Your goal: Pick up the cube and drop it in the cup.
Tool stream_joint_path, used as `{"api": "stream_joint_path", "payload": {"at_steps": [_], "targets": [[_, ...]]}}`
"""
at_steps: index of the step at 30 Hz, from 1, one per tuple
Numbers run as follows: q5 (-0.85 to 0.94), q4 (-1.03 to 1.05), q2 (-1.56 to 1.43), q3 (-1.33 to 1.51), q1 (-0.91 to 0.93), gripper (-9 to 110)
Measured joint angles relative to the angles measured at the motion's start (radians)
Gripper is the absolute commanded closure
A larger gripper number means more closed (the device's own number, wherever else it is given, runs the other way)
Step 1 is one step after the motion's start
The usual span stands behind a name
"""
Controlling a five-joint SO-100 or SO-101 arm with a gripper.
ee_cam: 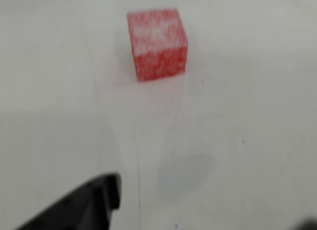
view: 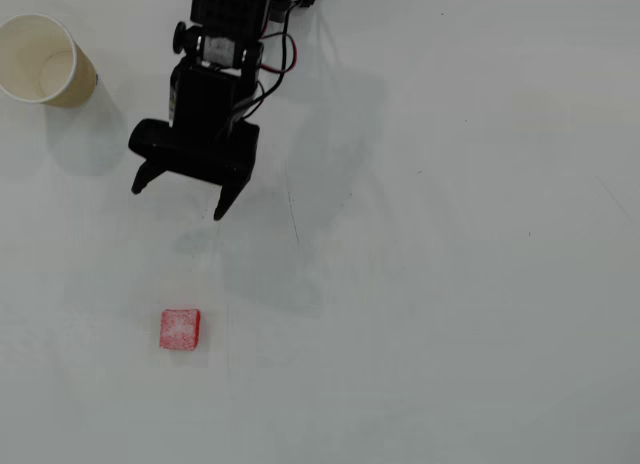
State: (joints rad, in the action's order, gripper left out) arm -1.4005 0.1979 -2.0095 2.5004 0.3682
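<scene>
The cube (view: 180,329) is a small red-pink block with a frosted whitish top, lying on the white table low and left in the overhead view. It also shows in the wrist view (ee_cam: 157,43), near the top, apart from the fingers. My gripper (view: 180,201) is open and empty, above the table between the cup and the cube, its black fingertips pointing toward the cube. One black fingertip (ee_cam: 99,198) shows at the bottom left of the wrist view. The cup (view: 42,60) stands upright at the top left, with a cream inside and a tan wall.
The black arm (view: 225,44) with red and black wires comes in from the top edge of the overhead view. The white table (view: 450,284) has faint scuff lines and soft shadows under the arm.
</scene>
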Motion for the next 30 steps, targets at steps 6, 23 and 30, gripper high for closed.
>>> {"api": "stream_joint_path", "payload": {"at_steps": [6, 23, 30], "targets": [[0.000, -0.023, 0.202, -0.146, 0.000, 62], [0.000, -0.106, 0.561, -0.385, -0.054, 62], [0.000, -0.138, 0.660, -0.463, -0.061, 62]]}}
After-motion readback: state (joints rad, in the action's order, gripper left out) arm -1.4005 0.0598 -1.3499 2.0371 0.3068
